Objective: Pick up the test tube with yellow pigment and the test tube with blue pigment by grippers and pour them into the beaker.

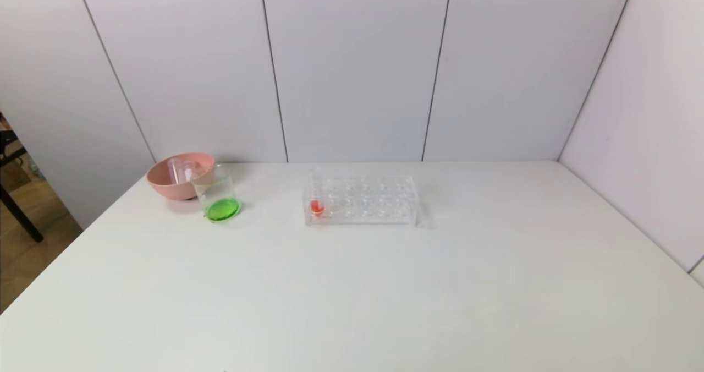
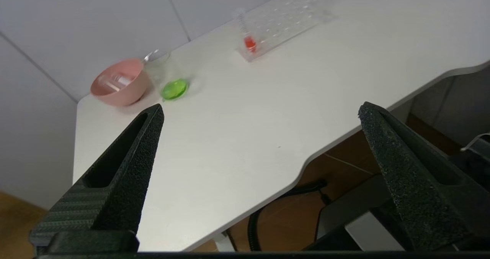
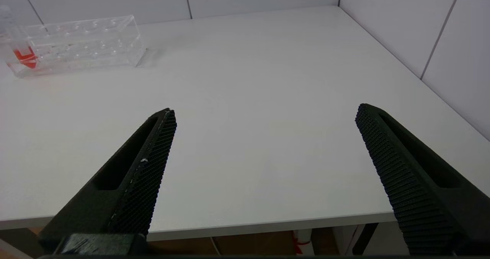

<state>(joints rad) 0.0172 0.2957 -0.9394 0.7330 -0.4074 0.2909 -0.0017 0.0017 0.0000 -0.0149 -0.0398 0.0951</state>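
The clear beaker [image 1: 220, 198] stands at the back left of the white table [image 1: 352, 284] and holds green liquid at its bottom; it also shows in the left wrist view [image 2: 174, 88]. No tube with yellow or blue liquid is in view. Two clear tubes [image 1: 181, 169] lie in the pink bowl [image 1: 176, 182] just behind the beaker. My left gripper [image 2: 261, 107] is open and empty, back over the table's front edge. My right gripper [image 3: 266, 109] is open and empty near the front edge. Neither gripper shows in the head view.
A clear rectangular tube rack [image 1: 363, 201] stands mid-table at the back, with one red-liquid tube [image 1: 316, 204] at its left end; rack [image 3: 76, 44] and red tube [image 3: 23, 56] show in the right wrist view. Walls close the back and right.
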